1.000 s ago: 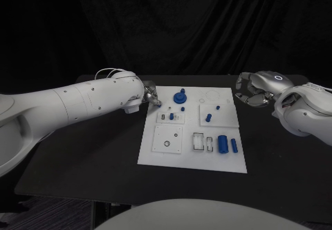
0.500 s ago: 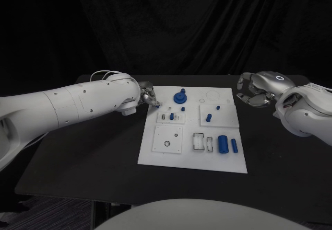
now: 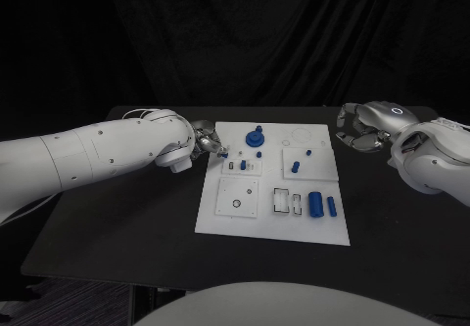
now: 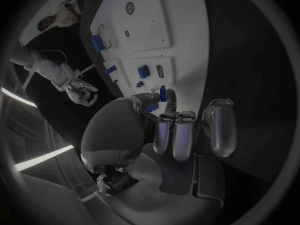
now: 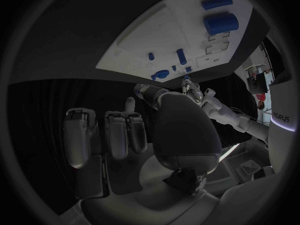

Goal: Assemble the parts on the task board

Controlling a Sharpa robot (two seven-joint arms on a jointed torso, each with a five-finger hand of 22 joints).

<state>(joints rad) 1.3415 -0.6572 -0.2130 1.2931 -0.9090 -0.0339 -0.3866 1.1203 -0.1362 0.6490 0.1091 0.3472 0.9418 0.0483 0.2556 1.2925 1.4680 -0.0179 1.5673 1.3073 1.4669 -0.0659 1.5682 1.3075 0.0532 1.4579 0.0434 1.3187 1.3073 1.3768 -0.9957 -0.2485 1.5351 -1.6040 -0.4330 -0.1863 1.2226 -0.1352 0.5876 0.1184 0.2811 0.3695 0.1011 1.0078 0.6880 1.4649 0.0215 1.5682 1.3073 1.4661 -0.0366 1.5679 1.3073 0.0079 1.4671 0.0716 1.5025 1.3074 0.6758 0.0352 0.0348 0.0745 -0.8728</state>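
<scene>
the left robot hand [image 3: 208, 140] pinches a small blue part [image 4: 162, 93] at the task board's [image 3: 245, 224] far left edge. the right robot hand [image 3: 360, 128], fingers curled on nothing, hovers near the worktop's [image 3: 128, 224] far right corner.

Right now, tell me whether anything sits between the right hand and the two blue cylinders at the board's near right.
Nothing visible does. The right hand hovers off the task board's far right edge; only bare table and board separate it from the blue cylinders.
</scene>
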